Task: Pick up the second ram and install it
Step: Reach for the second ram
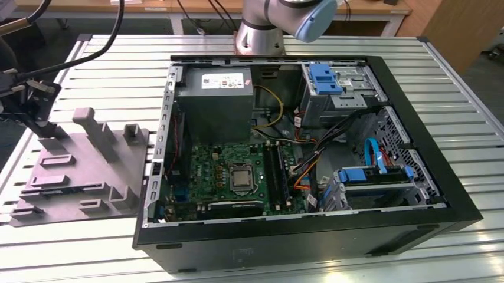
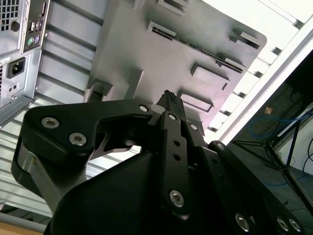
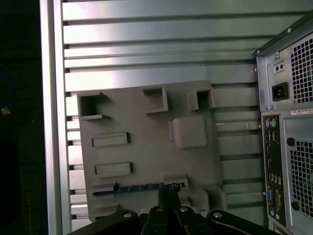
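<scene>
The second ram is a thin blue-green strip standing on edge in a slot of the grey holder plate. In the first wrist view my gripper sits over the strip's end nearer the computer, fingers pinched together with nothing between them. How high the tips are above the ram cannot be told. The second wrist view shows the gripper shut, its tip pointing at the holder plate. In the exterior view the gripper hangs at the far left over the holder plate.
The open computer case lies on the slatted table to the exterior view's right of the plate, its motherboard and long black memory slots facing up. The case's rear panel stands close beside the plate. Several raised blocks stick up from the plate.
</scene>
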`<state>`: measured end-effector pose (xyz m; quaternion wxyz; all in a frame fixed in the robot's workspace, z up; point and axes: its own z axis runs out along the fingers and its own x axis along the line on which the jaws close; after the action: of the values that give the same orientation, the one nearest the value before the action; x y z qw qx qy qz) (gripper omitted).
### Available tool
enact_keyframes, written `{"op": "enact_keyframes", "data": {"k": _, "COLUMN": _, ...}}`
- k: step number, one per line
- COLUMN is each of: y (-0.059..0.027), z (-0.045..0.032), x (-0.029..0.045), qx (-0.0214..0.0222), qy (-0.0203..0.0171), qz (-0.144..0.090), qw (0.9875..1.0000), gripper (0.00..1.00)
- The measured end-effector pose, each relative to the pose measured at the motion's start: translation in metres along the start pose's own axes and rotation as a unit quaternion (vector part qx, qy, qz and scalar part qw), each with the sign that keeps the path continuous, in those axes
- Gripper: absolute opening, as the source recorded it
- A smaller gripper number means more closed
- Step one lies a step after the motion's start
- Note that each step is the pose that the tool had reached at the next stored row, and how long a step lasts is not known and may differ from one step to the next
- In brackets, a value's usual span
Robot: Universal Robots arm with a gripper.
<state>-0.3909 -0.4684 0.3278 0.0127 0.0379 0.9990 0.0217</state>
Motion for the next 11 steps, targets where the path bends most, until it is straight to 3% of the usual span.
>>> {"op": "enact_keyframes", "data": {"k": 11, "y": -0.01, "z": 0.0152, "x": 0.0085, "qx": 0.0, "qy": 0.0, "qz": 0.0, "qw": 1.0, "gripper": 0.11}}
